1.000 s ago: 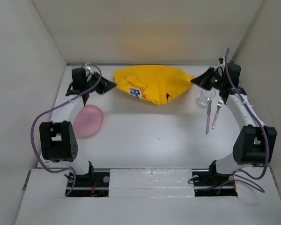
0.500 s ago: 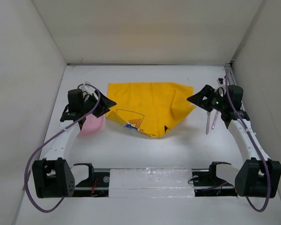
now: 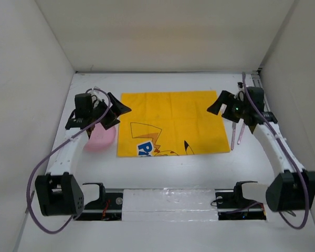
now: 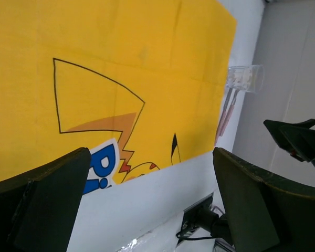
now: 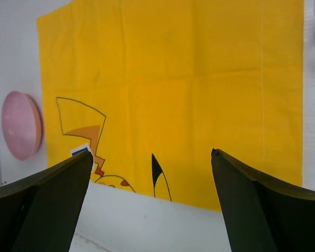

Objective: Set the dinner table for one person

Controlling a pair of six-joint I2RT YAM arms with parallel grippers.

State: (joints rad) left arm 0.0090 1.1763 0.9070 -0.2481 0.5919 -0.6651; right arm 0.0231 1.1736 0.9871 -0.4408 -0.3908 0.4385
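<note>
A yellow cartoon-print placemat point(image 3: 170, 123) lies spread flat in the middle of the white dinner table point(image 3: 168, 170). My left gripper point(image 3: 117, 112) hovers open just off the mat's left edge, nothing between its fingers. Over the mat's right edge my right gripper point(image 3: 216, 105) is open and empty as well. In the left wrist view the mat point(image 4: 121, 79) fills the frame beyond the open gripper point(image 4: 149, 152). The right wrist view shows the mat point(image 5: 189, 94) past the open gripper point(image 5: 151, 153).
A pink plate point(image 3: 101, 140) sits left of the mat, partly under the left arm, and shows as the plate point(image 5: 21, 125) in the right wrist view. Pink-handled cutlery point(image 3: 236, 134) lies right of the mat. A clear glass point(image 4: 245, 79) stands beyond the cutlery point(image 4: 224, 118). White walls enclose three sides.
Both grippers pulled the crumpled placemat from the back toward the near side and it now lies flat. Both jaws went from shut to open, letting the mat go.
</note>
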